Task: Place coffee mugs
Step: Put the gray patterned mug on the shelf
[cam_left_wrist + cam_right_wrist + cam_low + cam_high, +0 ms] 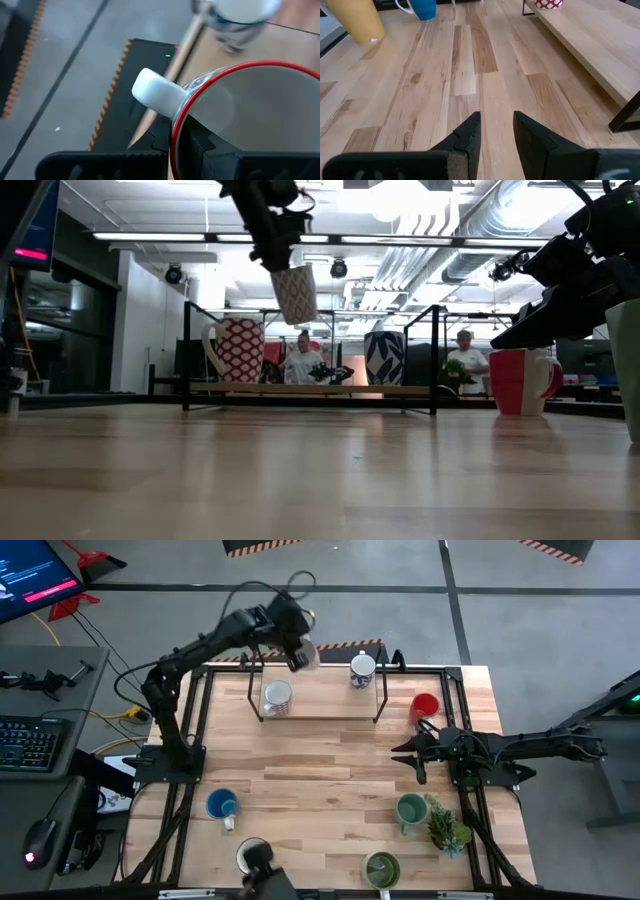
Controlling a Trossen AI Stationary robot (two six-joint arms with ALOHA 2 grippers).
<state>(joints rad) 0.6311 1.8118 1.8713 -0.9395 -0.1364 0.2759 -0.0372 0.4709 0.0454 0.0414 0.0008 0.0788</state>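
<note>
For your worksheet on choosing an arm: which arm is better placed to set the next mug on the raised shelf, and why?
Left: its gripper already holds a patterned mug above the shelf. The right gripper is empty, low over the table.

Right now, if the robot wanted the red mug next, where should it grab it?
Probably by the rim, coming straight down. The red mug stands upright with its mouth open to the top and bare table around it. The right gripper hovers close by, fingers slightly apart. Its handle sticks out sideways in the low view.
</note>
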